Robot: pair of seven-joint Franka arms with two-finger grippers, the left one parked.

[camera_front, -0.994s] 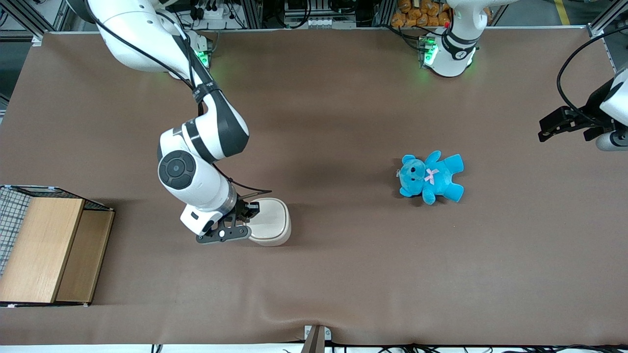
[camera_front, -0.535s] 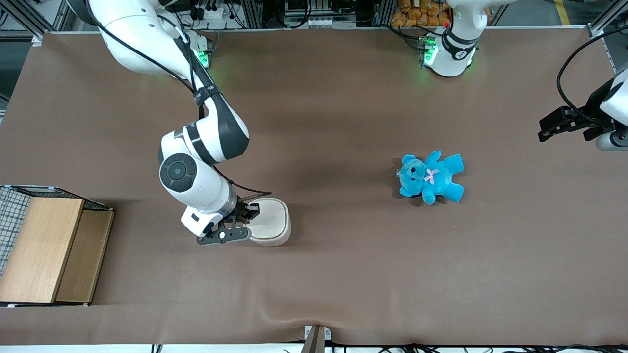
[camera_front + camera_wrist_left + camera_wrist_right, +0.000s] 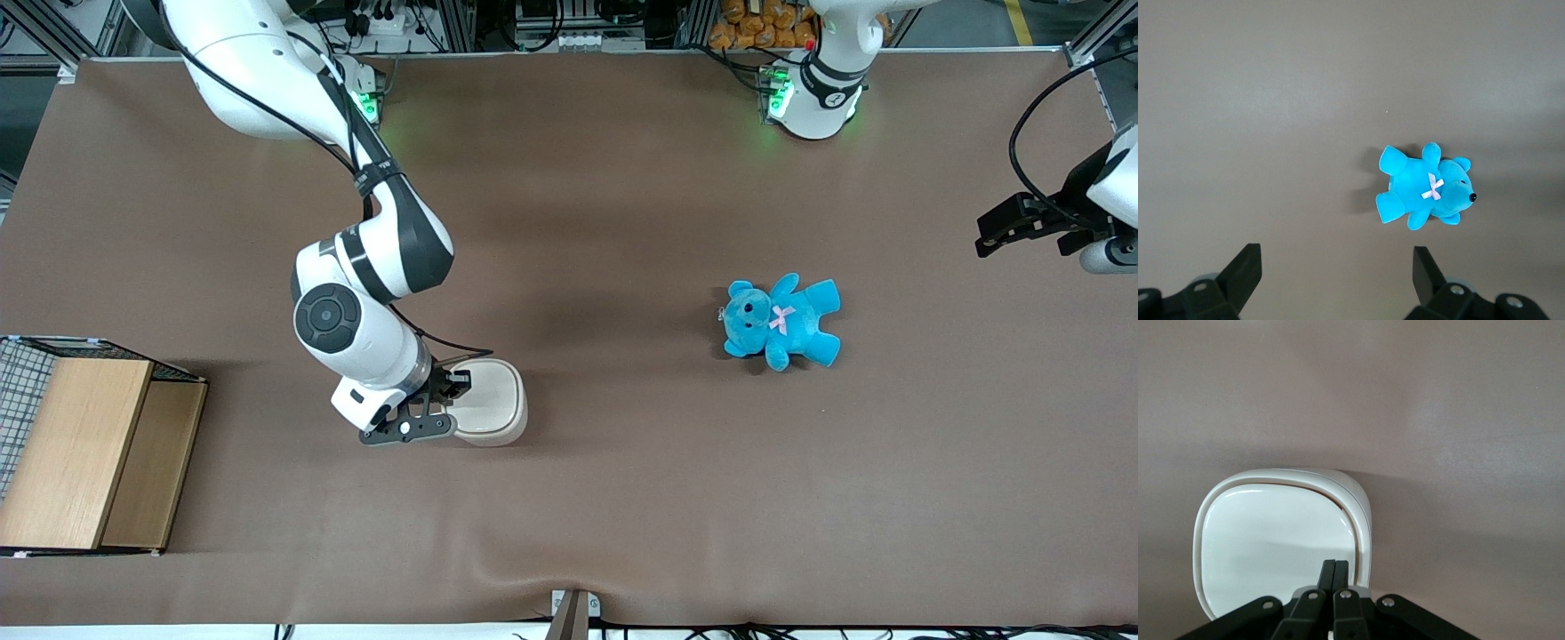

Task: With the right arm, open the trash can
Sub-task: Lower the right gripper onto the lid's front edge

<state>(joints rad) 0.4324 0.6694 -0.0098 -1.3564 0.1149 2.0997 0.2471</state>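
One trash can [image 3: 487, 402] sat lower left of centre on the table [image 3: 622, 498]; I had the gripper [image 3: 1333, 577], fingers pressed together, on its lid edge, moving down to press on it.

A robotics lab: brown-covered table [image 3: 622, 178] backed by aluminium framing [image 3: 462, 22].
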